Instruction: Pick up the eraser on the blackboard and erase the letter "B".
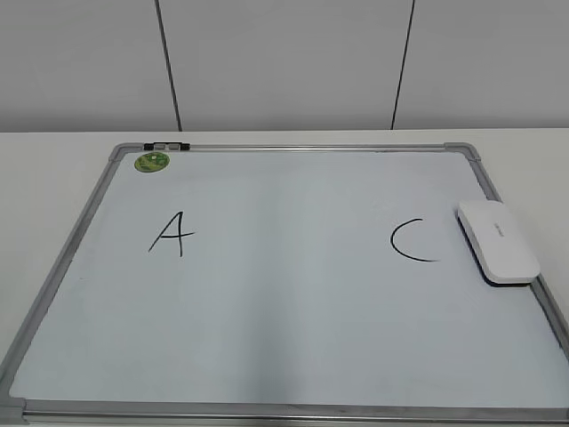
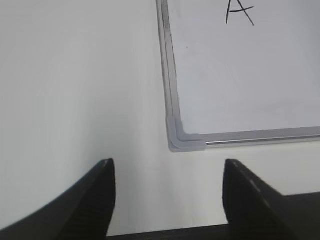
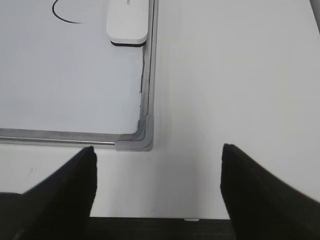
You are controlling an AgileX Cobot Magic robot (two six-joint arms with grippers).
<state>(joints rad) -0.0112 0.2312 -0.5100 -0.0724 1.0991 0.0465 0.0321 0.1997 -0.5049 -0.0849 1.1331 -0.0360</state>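
- Board [image 1: 293, 294] lies flat on white bench [image 1: 53, 178], silver frame w/ grey corner caps.
- Eraser [image 1: 498, 241] sits on board at right edge, just beside the frame, long side running along it; white top, dark underside showing at near end.
- "C" [image 1: 413, 241] just left of eraser, not touching it.
- "A" [image 1: 172, 234] on left part of board, well apart from eraser.
- Between A & C the surface is plain white; no "B" visible in any view.
- Green round magnet [image 1: 152, 162] at far left corner of board, next to small black clip [image 1: 167, 144] on top frame.
- Left claw [image 2: 167, 195]: wide open, nothing held. Hangs over bare bench just off board's near left corner [image 2: 182, 140]; lower half of A shows at top of that view.
- Right claw [image 3: 157, 182]: wide open, nothing held. Hangs over bench near board's near right corner [image 3: 142, 137]; eraser near end + arc of C at top of that view.
- Neither claw shows in exterior view; both well apart from eraser.
- Dark thin line along inner right frame edge, below eraser, in right wrist view; can't tell what it is.
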